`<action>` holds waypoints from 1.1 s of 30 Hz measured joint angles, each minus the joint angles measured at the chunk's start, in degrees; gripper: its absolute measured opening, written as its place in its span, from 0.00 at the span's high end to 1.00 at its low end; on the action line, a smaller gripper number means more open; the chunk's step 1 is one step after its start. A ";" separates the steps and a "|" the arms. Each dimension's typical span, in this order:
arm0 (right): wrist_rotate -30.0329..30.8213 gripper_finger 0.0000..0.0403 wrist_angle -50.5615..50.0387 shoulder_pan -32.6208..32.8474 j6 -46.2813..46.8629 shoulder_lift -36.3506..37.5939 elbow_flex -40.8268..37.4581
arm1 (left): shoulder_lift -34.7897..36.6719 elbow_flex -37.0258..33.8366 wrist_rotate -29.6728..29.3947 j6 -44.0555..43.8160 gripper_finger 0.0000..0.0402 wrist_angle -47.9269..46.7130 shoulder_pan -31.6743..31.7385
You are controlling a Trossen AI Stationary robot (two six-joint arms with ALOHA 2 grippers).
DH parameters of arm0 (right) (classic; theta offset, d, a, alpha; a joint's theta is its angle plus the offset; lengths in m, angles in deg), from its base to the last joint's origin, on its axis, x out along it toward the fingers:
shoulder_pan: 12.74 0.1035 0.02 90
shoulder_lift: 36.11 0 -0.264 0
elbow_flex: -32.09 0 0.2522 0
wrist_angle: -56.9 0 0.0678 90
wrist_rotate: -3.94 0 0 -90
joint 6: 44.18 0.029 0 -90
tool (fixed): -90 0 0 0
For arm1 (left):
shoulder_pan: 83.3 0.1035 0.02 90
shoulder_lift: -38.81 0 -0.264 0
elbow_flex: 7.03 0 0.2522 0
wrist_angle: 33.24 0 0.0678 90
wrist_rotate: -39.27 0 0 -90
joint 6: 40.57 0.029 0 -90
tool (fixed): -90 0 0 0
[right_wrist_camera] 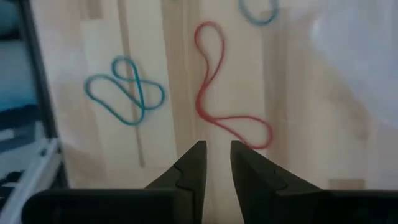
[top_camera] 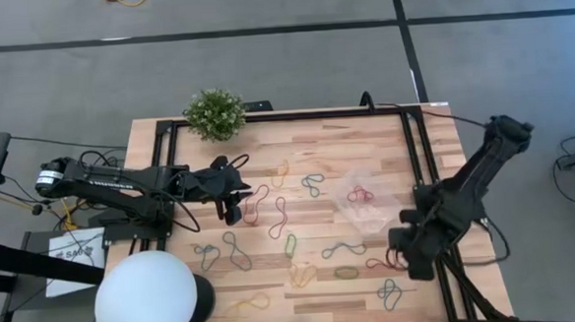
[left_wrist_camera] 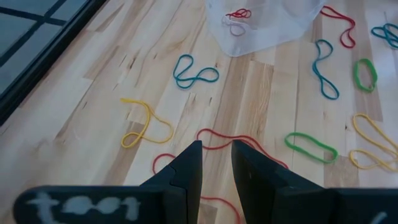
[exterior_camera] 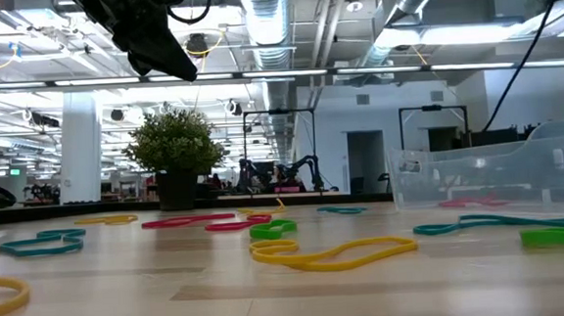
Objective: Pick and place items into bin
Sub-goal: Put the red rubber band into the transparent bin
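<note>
Many thin rubber-band loops in red, green, blue, yellow and orange lie flat across the wooden table (top_camera: 304,278). The clear bin (top_camera: 364,201) stands right of centre with a red band (left_wrist_camera: 238,14) inside; it also shows in the low view (exterior_camera: 489,170). My left gripper (top_camera: 233,205) hangs raised above the table's left-centre, over a red band (left_wrist_camera: 239,142), fingers together with only a slit and nothing between them (left_wrist_camera: 216,155). My right gripper (top_camera: 402,246) is slightly open and empty near the right edge, over another red band (right_wrist_camera: 214,93).
A green potted plant (top_camera: 214,114) stands at the far left corner. A white round globe (top_camera: 145,299) covers the near left corner. Black frame rails (top_camera: 420,144) run along the table's far and right sides. A teal band (right_wrist_camera: 124,90) lies beside my right gripper.
</note>
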 joint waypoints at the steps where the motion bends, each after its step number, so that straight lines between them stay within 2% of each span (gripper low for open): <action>1: -0.04 0.84 1.53 0.49 0.49 -1.38 -0.61 | 0.00 0.00 -0.26 -0.38 0.81 0.02 -0.01; 5: -0.03 0.84 3.08 0.72 0.95 -7.88 -1.31 | 0.00 0.00 -0.79 -2.25 0.81 0.05 0.00; 8: 0.02 0.84 4.79 0.71 -2.52 -12.15 -0.88 | 0.00 0.00 -0.92 -2.87 0.81 0.05 0.01; 11: 0.00 0.83 6.84 0.73 -6.18 -15.48 -0.85 | 0.00 0.00 -0.92 -3.02 0.81 0.09 -0.01; 16: -0.13 0.83 8.60 0.77 -5.81 -19.87 -0.84 | 0.00 0.00 -0.92 -3.38 0.81 0.09 -0.01; 21: -0.01 0.83 8.78 1.49 -6.26 -21.63 -0.62 | 0.00 0.00 -1.16 -3.38 0.81 0.12 -0.02; 33: 0.28 0.83 9.80 3.61 -6.90 -20.25 0.54 | 0.00 0.00 -1.27 -3.25 0.81 0.07 0.01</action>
